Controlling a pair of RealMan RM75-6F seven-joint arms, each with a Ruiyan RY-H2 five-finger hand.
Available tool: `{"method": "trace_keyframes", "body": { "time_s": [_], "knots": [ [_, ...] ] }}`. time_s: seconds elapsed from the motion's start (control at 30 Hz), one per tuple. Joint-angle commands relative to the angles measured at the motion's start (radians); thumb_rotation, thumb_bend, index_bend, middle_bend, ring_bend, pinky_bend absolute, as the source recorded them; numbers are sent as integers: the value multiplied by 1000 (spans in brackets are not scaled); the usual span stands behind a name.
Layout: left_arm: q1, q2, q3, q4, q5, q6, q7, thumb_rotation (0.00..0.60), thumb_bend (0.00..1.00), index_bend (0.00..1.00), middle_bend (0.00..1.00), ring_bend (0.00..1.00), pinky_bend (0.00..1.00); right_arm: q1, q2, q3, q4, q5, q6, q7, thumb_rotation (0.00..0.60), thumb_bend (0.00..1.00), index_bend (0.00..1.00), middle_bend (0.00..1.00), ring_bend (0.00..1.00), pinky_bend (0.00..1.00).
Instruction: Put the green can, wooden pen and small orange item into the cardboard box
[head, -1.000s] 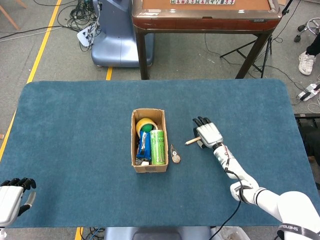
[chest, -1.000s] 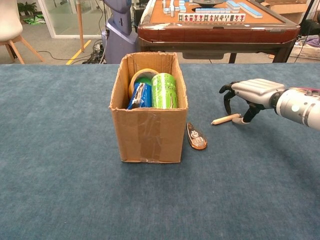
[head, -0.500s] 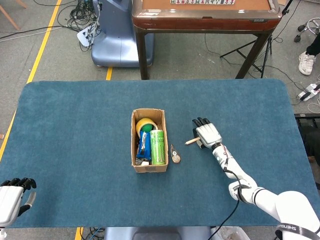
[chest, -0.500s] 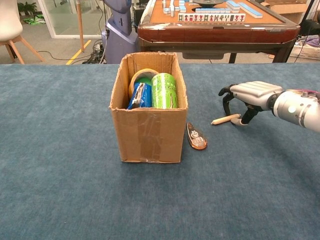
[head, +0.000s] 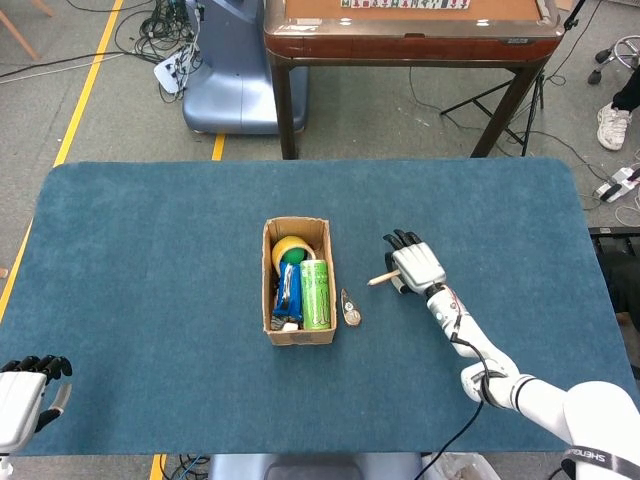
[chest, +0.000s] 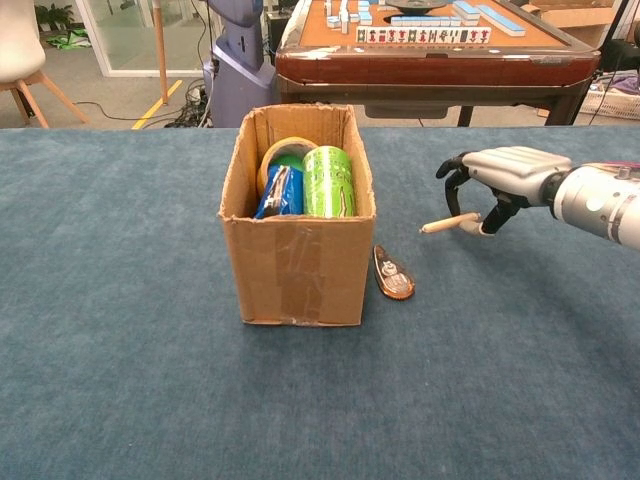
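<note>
the surface (head: 150, 250) is covered in deep teal-blue cloth. the cardboard box (chest: 297, 270) is plain tan with a paler strip of tape down its front. inside it stands a green can (chest: 329, 181) with pale markings, beside a blue packet (chest: 280, 192) and a yellow roll (head: 290, 248). the wooden pen (chest: 447, 223) is light tan. the small orange item (chest: 392, 273) is orange-brown with a dark rim. the right hand (chest: 497, 176) is silver-white with black fingers (chest: 452, 183).

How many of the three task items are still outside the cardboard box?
2: the wooden pen, held by the right hand, and the small orange item on the table beside the cardboard box. The green can is inside.
</note>
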Motion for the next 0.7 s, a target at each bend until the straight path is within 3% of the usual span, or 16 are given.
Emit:
{"method": "trace_keyframes", "body": {
  "time_s": [0.03, 0.47, 0.7],
  "knots": [
    [-1, -1, -1, 0, -4, -3, 2, 600, 372, 501, 545, 465, 517, -9, 38, 9, -56, -9, 34, 1, 600, 434, 554, 125, 24, 124],
    [-9, -9, -8, 3, -25, -19, 20, 600, 372, 501, 545, 465, 517, -52, 221, 34, -379, -52, 186, -72, 600, 438, 556, 129, 24, 124],
    [-12, -13, -8, 4, -31, -25, 24, 600, 372, 501, 545, 465, 517, -53, 271, 38, -513, -80, 231, -139, 600, 438, 558, 133, 24, 124]
  ]
}}
